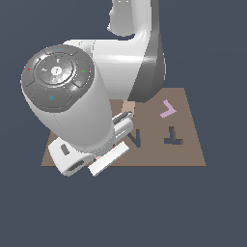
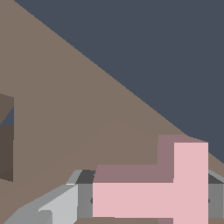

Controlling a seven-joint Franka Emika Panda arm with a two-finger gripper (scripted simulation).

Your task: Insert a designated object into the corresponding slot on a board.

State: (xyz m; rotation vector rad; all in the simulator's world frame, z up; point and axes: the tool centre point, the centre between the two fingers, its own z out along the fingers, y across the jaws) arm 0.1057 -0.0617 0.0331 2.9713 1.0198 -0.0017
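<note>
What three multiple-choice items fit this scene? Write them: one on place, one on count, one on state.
1. The lilac V lies:
A. on the board
B. off the board
C. in a cutout

2. Dark cutouts showing in the exterior view:
A. one
B. two
C. four

3. The pink T is:
A. in its cutout
B. between the tool's fingers
C. on the lilac V

Key:
1 A, brown surface surrounds it.
2 B, a V cutout and a T cutout.
3 B, the wrist view shows grey fingers on both sides.
</note>
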